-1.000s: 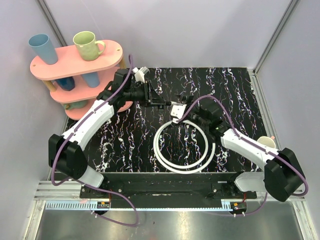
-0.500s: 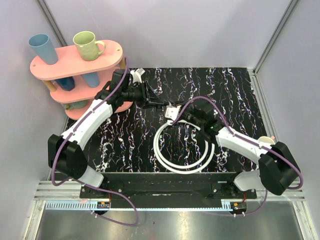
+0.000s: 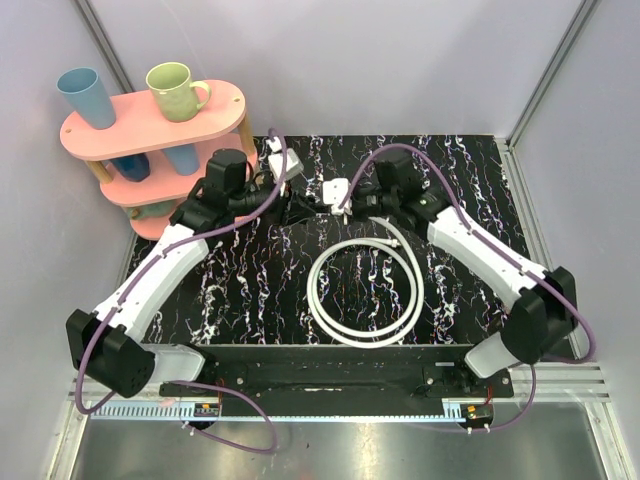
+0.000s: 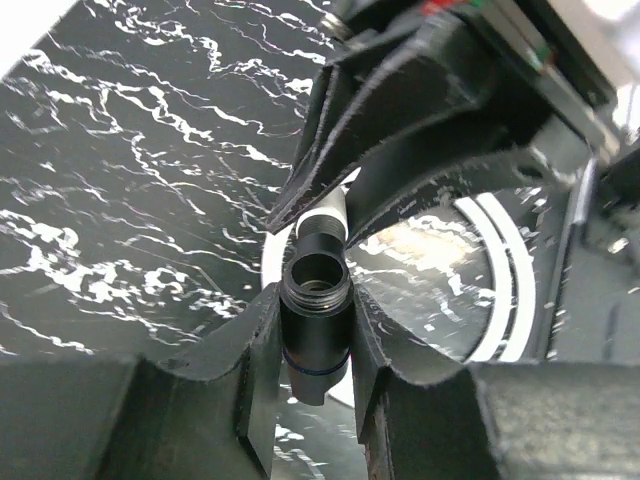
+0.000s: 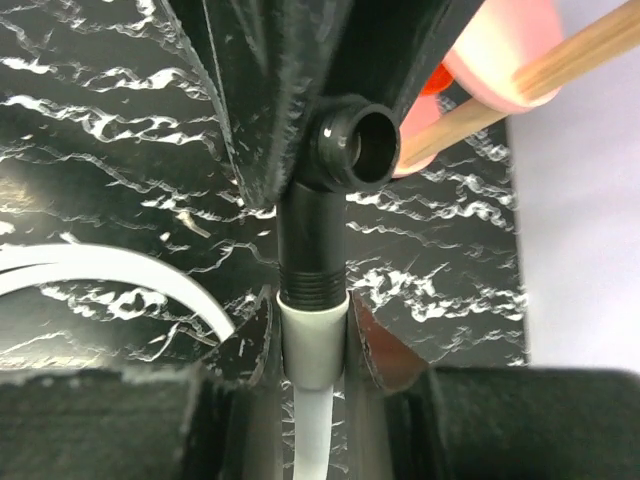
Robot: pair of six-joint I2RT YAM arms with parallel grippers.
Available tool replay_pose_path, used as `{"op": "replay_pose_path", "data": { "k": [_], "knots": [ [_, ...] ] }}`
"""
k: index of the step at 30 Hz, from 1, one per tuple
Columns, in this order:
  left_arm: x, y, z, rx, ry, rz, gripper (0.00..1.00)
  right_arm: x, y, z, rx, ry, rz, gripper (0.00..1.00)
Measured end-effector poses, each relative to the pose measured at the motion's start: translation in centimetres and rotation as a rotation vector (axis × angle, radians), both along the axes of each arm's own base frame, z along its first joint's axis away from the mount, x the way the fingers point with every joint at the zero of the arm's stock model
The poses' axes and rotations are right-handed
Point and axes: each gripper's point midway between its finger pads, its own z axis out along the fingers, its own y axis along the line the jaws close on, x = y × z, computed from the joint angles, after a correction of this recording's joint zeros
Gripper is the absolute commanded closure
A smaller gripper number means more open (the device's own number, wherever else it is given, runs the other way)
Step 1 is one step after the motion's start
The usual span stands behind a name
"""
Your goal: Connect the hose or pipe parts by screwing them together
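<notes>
From above, both arms reach to the far middle of the table [image 3: 470, 180], and the left gripper [image 3: 303, 207] and right gripper [image 3: 348, 205] meet tip to tip. What they carry is hidden there. Most of the hose [image 3: 415, 300] lies coiled on the table nearer the bases.

The left wrist view shows the left gripper [image 4: 315, 335] clamped on a black fitting [image 4: 315, 300], its threaded mouth open.

The right wrist view shows the right gripper [image 5: 313, 345] clenched on the hose's [image 5: 313, 355] white sleeve. The black tip meets the fitting [image 5: 352, 145], with the pink shelf [image 5: 500, 50] behind. Whether the threads engage cannot be told.
</notes>
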Motion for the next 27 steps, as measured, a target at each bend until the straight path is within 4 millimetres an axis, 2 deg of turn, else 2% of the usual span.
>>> {"op": "replay_pose_path", "data": {
  "k": [5, 9, 10, 12, 14, 16, 17, 18, 20, 23, 27],
  "knots": [
    [-0.1, -0.2, -2.0, 0.106, -0.219, -0.132, 1.00, -0.3, -0.1, -2.4, -0.080, 0.178, 0.050, 1.00],
    [-0.6, -0.6, -3.6, 0.185, -0.324, -0.209, 1.00, -1.1, -0.7, -4.4, -0.112, 0.291, 0.074, 1.00],
    [-0.7, -0.8, -3.9, 0.196, -0.343, -0.219, 1.00, -1.2, -0.9, -4.7, -0.116, 0.308, 0.075, 0.90],
    [-0.8, -0.9, -4.2, 0.205, -0.369, -0.223, 1.00, -1.3, -1.1, -4.9, -0.121, 0.326, 0.070, 0.56],
    [-0.6, -0.9, -4.2, 0.195, -0.370, -0.195, 1.00, -1.2, -1.1, -4.9, -0.113, 0.332, 0.056, 0.38],
    [-0.6, -1.0, -4.4, 0.169, -0.320, -0.160, 1.00, -0.6, -0.9, -4.6, -0.070, 0.286, 0.027, 0.33],
    [-0.7, -1.1, -4.7, 0.149, -0.272, -0.137, 1.00, -0.5, -1.1, -4.6, -0.056, 0.264, 0.010, 0.25],
    [-0.6, -1.1, -5.0, 0.130, -0.212, -0.102, 1.00, -0.5, -1.5, -4.5, -0.028, 0.220, -0.014, 0.21],
    [-0.3, -1.2, -5.4, 0.095, -0.088, -0.029, 1.00, -1.1, -2.8, -4.5, 0.002, 0.173, -0.071, 0.18],
    [0.5, -1.3, -5.6, 0.055, 0.114, 0.094, 1.00, -1.6, -4.4, -3.4, 0.076, 0.051, -0.144, 0.17],
    [2.4, -1.8, -3.6, -0.007, 0.339, 0.267, 1.00, -1.5, -6.0, -1.3, 0.184, -0.113, -0.223, 0.16]
  ]
}}
